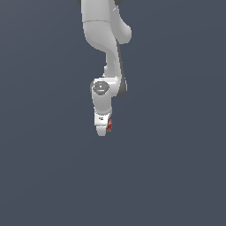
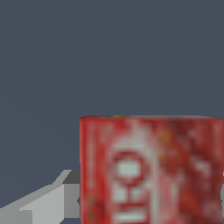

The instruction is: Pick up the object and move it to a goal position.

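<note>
Red box (image 2: 148,170) fills the near part of my wrist view, its front face covered in blurred white lettering I cannot read; its lower part is cut off by the frame, and one side nearly reaches the frame edge. Beside it I see a pale grey finger (image 2: 41,203) of the gripper, only partly in frame and touching or nearly touching the box's side. The other finger is hidden behind the box or out of shot, so from here I cannot see the grasp itself.

In the exterior view, the gripper (image 1: 103,128) hangs pointing down at the end of the white arm (image 1: 103,35), whose upper links run out of the top of the frame. Only a small red sliver of the box (image 1: 109,125) shows, peeking out on the exterior view's right of the white hand, which hides the rest. I read the fingers as clenched on the box. Behind everything lies a plain dark blue-grey ground (image 1: 176,176), with no edge or corner visible to place things by.
</note>
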`<state>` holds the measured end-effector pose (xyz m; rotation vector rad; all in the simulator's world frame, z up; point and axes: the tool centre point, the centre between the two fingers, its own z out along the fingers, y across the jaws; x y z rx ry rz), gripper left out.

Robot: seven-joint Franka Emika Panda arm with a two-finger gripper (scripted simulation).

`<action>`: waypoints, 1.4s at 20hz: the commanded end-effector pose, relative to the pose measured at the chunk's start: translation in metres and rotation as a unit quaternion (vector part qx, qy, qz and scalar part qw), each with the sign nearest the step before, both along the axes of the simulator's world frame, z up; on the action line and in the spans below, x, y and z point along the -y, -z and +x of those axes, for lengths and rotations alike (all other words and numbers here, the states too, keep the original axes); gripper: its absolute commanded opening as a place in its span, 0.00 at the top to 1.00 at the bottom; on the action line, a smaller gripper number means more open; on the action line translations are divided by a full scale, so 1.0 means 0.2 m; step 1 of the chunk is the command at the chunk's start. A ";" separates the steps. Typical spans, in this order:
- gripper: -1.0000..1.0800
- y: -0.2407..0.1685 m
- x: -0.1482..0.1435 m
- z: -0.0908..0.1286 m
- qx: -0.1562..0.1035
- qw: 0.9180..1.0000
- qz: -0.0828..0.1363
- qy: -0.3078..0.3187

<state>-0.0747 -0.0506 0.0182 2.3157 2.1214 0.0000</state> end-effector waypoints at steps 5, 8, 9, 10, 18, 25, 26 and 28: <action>1.00 -0.10 -0.07 0.02 0.000 1.000 0.000 -0.001; 1.00 -0.19 -0.13 0.04 0.000 1.000 0.000 -0.001; 1.00 -0.23 -0.15 0.05 0.000 1.000 0.000 -0.001; 1.00 -0.26 -0.17 0.05 0.000 1.000 0.000 -0.001; 1.00 -0.63 -0.41 0.13 0.000 1.000 0.000 -0.002; 1.00 -0.98 -0.64 0.21 -0.001 1.000 0.001 -0.002; 1.00 -1.03 -0.67 0.22 -0.001 1.000 0.001 -0.002; 1.00 -1.13 -0.73 0.24 -0.001 1.000 0.001 -0.002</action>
